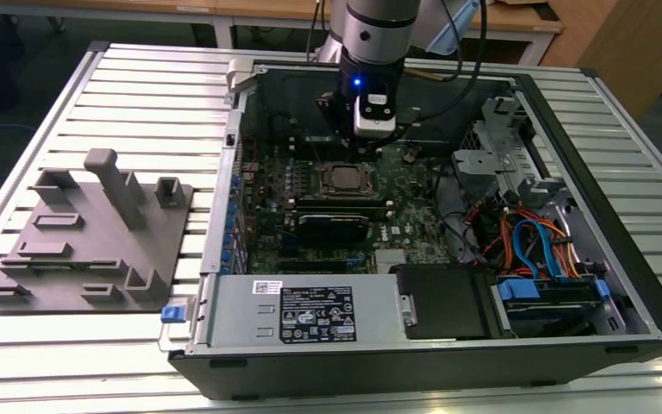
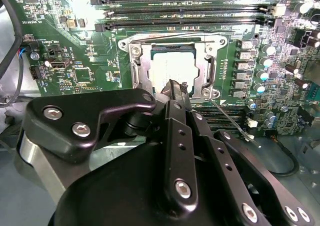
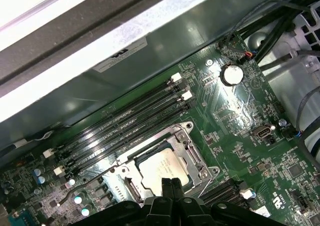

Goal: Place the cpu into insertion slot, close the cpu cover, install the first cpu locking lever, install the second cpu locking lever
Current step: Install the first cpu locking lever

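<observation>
One end effector point(image 2: 177, 89): black fingers pressed together at the tips, nothing between them. In both wrist views the tips sit over the near edge of the cpu cover; whether they touch it cannot be told.

One cpu point(image 2: 170, 69): silvery-grey square, lying flat in the insertion slot point(image 2: 172, 47), just beyond the fingertips. In the exterior view it lies at about 6 o'clock from the end effector, close beneath it.

One cpu cover point(image 2: 136, 69): silvery frame, lying down around the cpu, which shows through its window.

Two thin wire levers: one point(image 2: 231, 120) slants away from a socket corner, beside the fingers; another point(image 3: 92, 180) curves off the opposite side, seen in the first wrist view.

One green motherboard point(image 2: 90, 36), carrying long black memory slots point(image 2: 185, 9) on the far side of the socket from the fingers.

One open computer case point(image 1: 308, 375), lying on a slatted desk point(image 1: 78, 362).

One grey fixture block point(image 1: 90, 250), at 9 o'clock from the case in the exterior view, well apart from the end effector.
</observation>
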